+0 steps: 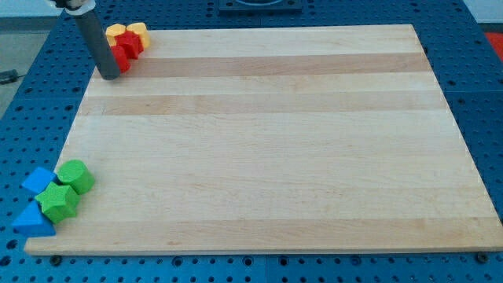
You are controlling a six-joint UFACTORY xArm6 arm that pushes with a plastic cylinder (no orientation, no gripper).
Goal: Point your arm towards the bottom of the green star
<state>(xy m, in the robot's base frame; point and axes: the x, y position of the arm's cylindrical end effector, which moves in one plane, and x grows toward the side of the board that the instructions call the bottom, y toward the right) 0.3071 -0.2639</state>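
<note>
The green star (58, 201) lies near the board's bottom left corner. A second green block (76, 176), roughly hexagonal, touches it on its upper right. A blue block (37, 181) sits to the star's upper left and a blue triangle (33, 221) to its lower left. My tip (111, 75) rests at the view's top left, far above the green star, touching the left side of a red block (126, 49).
Two yellow blocks (128, 32) sit behind the red block at the board's top left corner. The wooden board (267, 141) lies on a blue perforated table (483, 47).
</note>
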